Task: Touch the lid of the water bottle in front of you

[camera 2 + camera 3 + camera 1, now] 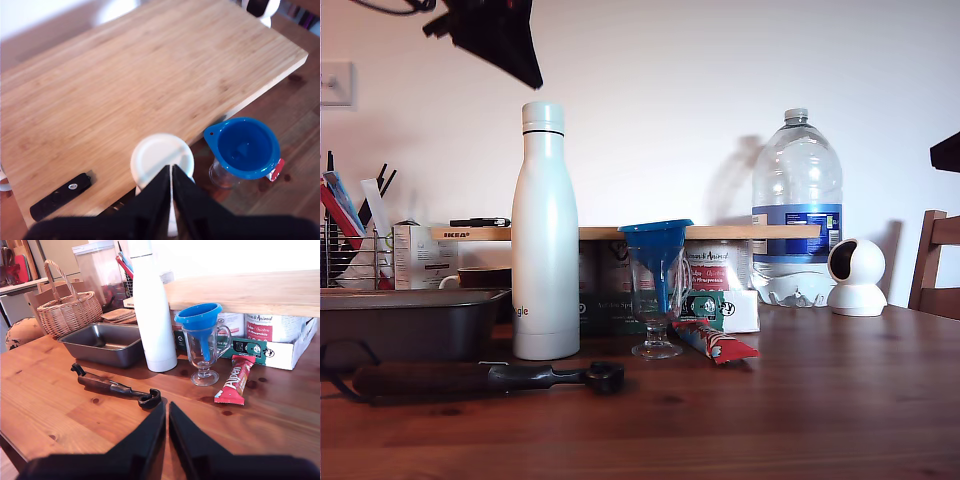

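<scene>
Bottle [545, 240] stands upright on the desk [800, 400], toward the exterior view's left, its long axis vertical, with the lid [542, 117] as its top end. Just beside it, on the exterior view's right, a glass [657, 300] carries a blue funnel [657, 240]; a dark tool [480, 378] lies flat in front, and a grey pan [405, 320] sits on the other side.

My first gripper [171, 172] hangs above the bottle. Its wrist view looks straight down on the round white lid [161, 159], and the jaws are pressed together into a narrow tip that overlaps the lid's near edge. From the exterior view the dark gripper [495, 35] sits above the lid and somewhat toward that view's left, with clear wall between the two, so contact is not yet made. I judge that the move needs a short drop along the bottle's axis, with a small sideways correction to centre on the lid.

My second gripper [166, 422] is low over the desk with jaws also closed, facing the bottle's body [152, 315] from well apart; the lid is at that picture's upper edge, above its reach. The first arm is clearly the nearer one.
</scene>
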Controlling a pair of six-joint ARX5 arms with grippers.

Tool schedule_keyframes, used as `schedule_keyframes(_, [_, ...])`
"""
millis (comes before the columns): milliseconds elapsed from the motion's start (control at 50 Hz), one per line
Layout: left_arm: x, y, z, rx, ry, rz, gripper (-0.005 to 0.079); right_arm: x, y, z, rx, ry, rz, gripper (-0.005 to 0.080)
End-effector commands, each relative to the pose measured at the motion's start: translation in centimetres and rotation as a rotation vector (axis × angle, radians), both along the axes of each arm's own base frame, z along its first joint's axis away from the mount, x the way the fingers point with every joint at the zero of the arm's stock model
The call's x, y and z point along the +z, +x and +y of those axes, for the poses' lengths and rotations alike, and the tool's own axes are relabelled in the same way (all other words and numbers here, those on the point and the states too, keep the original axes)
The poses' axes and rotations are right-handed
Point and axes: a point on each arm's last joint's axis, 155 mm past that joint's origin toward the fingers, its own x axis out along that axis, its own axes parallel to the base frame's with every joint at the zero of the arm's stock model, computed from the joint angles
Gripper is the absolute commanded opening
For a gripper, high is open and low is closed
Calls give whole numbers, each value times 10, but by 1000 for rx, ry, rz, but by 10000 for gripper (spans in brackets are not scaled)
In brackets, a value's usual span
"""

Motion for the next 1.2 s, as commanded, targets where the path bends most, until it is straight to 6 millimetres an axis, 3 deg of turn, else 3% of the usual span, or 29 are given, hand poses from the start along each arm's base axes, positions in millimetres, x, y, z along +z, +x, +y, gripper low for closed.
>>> schedule_keyframes(0, [-9, 5, -3, -9, 14, 21, -19, -1, 0, 1, 3, 2, -3, -13])
schedule_keyframes(620, [-36, -3, -1, -16, 57, 118, -19, -1, 0, 1, 3, 2, -2, -12])
schedule_keyframes(1180, [-37, -2, 0, -13, 60, 118, -19, -1, 0, 1, 3, 2, -2, -13])
